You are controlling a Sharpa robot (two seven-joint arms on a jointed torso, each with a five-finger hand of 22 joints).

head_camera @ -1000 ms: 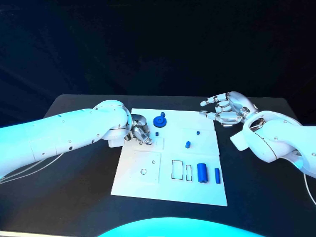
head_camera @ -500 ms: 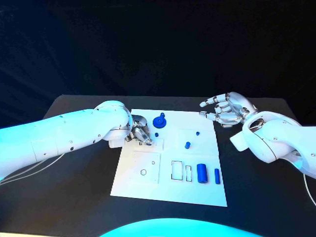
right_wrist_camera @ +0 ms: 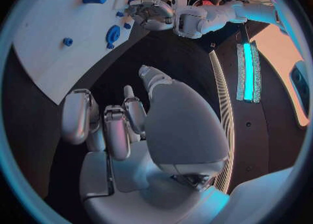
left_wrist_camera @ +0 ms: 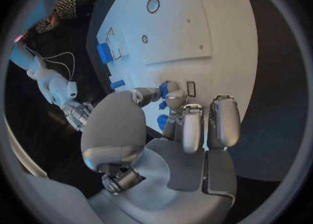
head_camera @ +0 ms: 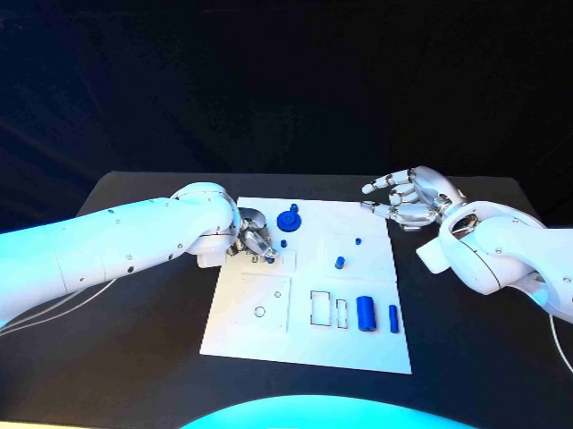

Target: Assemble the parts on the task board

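Fingertips of the left hand (head_camera: 253,239) sit at the left edge of the white rectangular task board (head_camera: 267,335), curled down around a small blue peg (left_wrist_camera: 164,89) that the left wrist view shows pinched at their tips, close beside a small rectangular slot in the board. How the peg's long axis runs I cannot tell, since the fingers cover most of it. Just past these fingers, toward the board's far edge, stands a round blue gear-like part (head_camera: 289,220). The left hand is plainly the nearer one, so the seating move looks to be its job.

The right hand (head_camera: 408,198) hovers off the board's far right corner over the black table (head_camera: 157,357), fingers loosely curled and holding nothing.

Near the board's near right corner, a blue cylinder (head_camera: 365,314) and a thinner blue pin (head_camera: 394,317) lie side by side, long axes running toward the robot. A small blue stub (head_camera: 341,262) stands mid-board.
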